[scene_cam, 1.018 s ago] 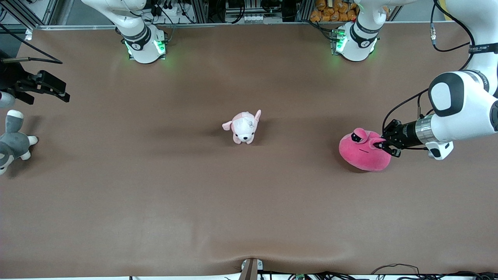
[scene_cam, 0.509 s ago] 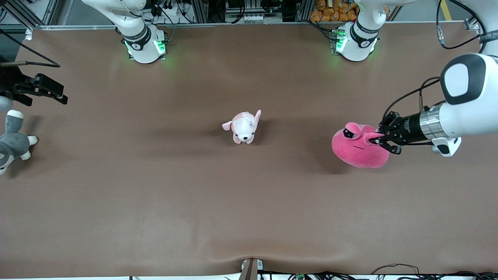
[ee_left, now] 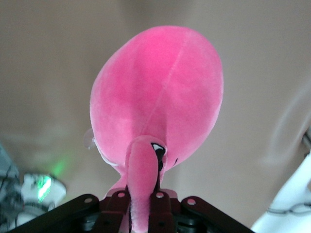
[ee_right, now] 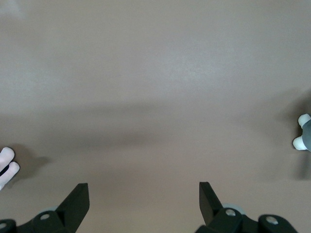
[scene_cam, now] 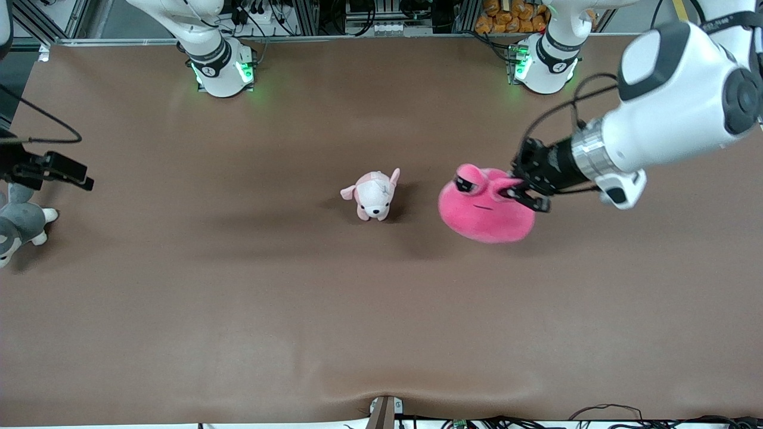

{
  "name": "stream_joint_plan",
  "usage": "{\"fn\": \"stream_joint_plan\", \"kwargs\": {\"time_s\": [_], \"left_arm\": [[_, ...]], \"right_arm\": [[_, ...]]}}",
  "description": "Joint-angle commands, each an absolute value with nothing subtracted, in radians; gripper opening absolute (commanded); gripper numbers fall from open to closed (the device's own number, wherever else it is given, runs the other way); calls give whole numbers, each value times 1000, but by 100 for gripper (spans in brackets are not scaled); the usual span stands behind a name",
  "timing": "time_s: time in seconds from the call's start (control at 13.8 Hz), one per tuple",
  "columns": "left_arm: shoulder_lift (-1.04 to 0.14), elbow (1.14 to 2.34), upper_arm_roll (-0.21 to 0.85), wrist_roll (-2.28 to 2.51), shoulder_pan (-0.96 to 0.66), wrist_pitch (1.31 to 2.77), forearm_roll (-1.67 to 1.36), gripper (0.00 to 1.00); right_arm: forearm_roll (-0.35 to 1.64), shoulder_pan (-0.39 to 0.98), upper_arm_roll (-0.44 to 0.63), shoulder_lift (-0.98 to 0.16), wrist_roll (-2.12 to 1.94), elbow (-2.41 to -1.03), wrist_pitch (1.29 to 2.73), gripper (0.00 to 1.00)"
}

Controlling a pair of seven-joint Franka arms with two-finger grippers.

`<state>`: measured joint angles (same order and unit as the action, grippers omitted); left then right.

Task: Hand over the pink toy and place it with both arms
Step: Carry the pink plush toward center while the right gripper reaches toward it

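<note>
The left gripper is clamped on a protruding eye-stalk of the pink toy, holding it off the brown tabletop, over a spot just beside the pale pink-and-white puppy plush toward the left arm's end; the toy's face, with half-lidded black eyes and thin mouth line, turns up toward the front camera; in the left wrist view the toy hangs with its long axis running straight away from the gripper, rounded bulk outermost; no writing on the toy or grippers can be read; the right gripper waits at the right arm's end of the tabletop, above a grey-and-white plush, its fingers spread wide and holding nothing.
</note>
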<state>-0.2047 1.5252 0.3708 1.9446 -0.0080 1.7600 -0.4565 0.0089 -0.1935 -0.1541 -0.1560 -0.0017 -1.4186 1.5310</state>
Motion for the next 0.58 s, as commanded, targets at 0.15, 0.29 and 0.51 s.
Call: {"fn": "stream_joint_plan", "kwargs": {"time_s": [0.15,0.29,0.51], "left_arm": [[-210,1434,455,2117,-18,1753,-531,0],[-213,1424,501,2186,-26,1801,-531,0],[-218,1422,526,2262,-67,1880,-529,0]], "right_arm": [[20,-161,-179,-173,49,-1379,1517,100],[105,-121,-178,-172,302,-1379,1506,100],[246,-65,-179,-169,851,-1381,1431,100]]}}
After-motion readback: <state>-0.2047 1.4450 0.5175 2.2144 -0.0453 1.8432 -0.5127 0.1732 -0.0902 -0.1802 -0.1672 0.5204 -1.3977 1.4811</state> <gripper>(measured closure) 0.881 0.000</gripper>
